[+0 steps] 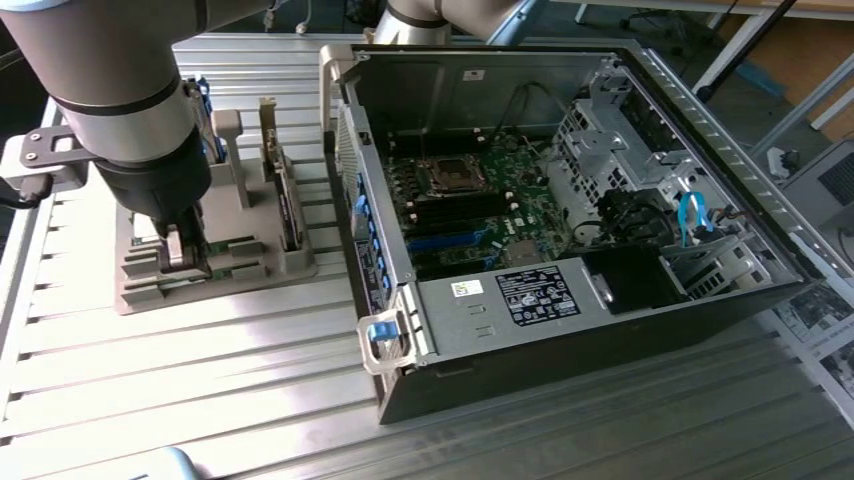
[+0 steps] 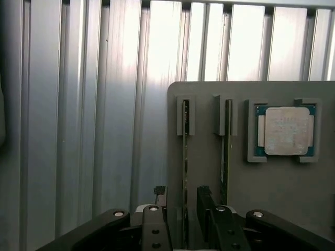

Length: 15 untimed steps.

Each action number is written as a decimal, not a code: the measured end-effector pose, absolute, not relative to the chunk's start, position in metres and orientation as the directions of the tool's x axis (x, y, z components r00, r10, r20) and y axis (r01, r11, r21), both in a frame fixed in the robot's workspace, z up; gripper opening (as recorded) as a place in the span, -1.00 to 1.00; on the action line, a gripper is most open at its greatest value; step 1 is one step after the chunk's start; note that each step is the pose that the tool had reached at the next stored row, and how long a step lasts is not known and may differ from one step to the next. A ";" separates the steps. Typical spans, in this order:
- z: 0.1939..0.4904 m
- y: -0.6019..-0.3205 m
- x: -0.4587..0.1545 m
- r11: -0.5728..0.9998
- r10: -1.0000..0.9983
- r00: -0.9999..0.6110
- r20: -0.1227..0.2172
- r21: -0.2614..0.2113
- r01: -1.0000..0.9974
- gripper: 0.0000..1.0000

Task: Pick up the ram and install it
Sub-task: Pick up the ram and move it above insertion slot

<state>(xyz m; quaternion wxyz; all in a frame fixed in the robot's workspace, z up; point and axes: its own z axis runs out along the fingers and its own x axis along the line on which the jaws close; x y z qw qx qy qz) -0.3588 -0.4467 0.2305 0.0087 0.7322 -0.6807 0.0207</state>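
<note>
Straddling the ram [image 2: 185, 151], which stands on edge in the grey holder [image 2: 282, 193], your claw [image 2: 181, 197] is partly open and grips nothing. Closing off-centre could tilt it or nudge the second stick [image 2: 227, 146] beside it.

The arm [image 1: 127, 110] is hanging down at the exterior view's left, its end effector [image 1: 184, 258] sitting low among the slots of a grey holder [image 1: 260, 268] that is lying on the slatted metal table [image 1: 200, 390]. A thin part [image 1: 283, 190] is standing on edge in the holder, just right of the end effector. Near the holder, toward the exterior view's right, an open computer case [image 1: 561, 345] is lying on its side, showing its motherboard [image 1: 487, 195]. A blue latch [image 1: 384, 335] is sitting at its near left corner.
</note>
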 end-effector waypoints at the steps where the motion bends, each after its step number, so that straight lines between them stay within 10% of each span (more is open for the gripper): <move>1: 0.230 -0.447 -0.359 -0.073 -0.996 0.072 0.042 -0.016 -0.997 -0.28; 15: 0.226 -0.445 -0.359 -0.074 -0.996 0.073 0.042 -0.016 -0.997 -0.28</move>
